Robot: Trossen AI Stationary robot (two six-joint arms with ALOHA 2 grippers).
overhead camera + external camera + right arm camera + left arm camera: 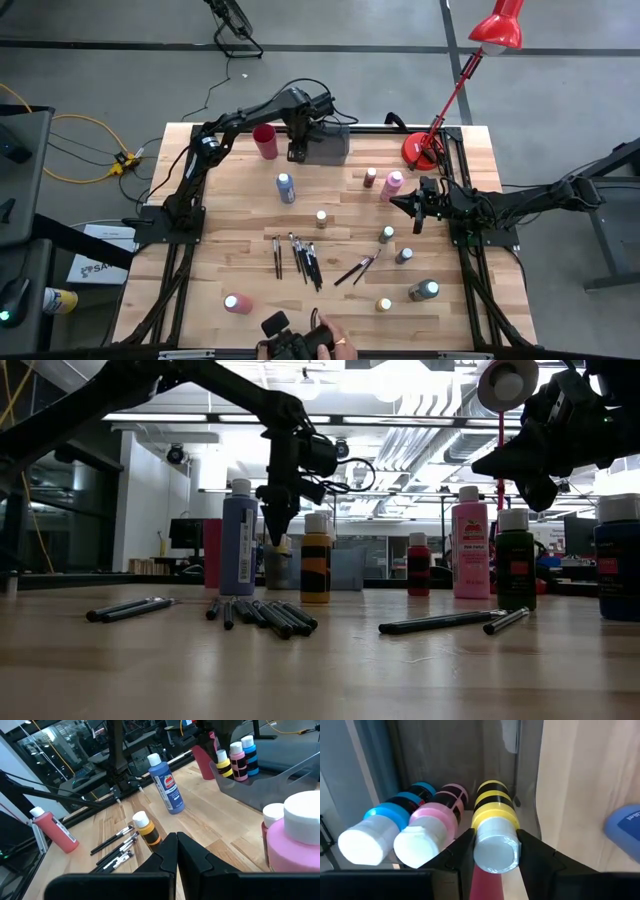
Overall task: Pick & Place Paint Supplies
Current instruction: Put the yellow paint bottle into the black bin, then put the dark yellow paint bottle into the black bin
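My high camera looks straight down on the whole table (250, 240) and both arms. My low camera sits at tabletop level, facing across the wood into the room, with the brush pile (262, 615) close before it. My left wrist camera hangs very near over the grey tray (445, 755), facing down on the yellow bottle (492, 827). My right wrist camera looks across the table from farther off; it shares that tray (280, 780) and the yellow bottle (223, 764) with the left one.

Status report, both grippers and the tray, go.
Left gripper over grey tray, releasing yellow bottle beside pink and blue bottles. Right gripper shut, idle. Nothing blocking.
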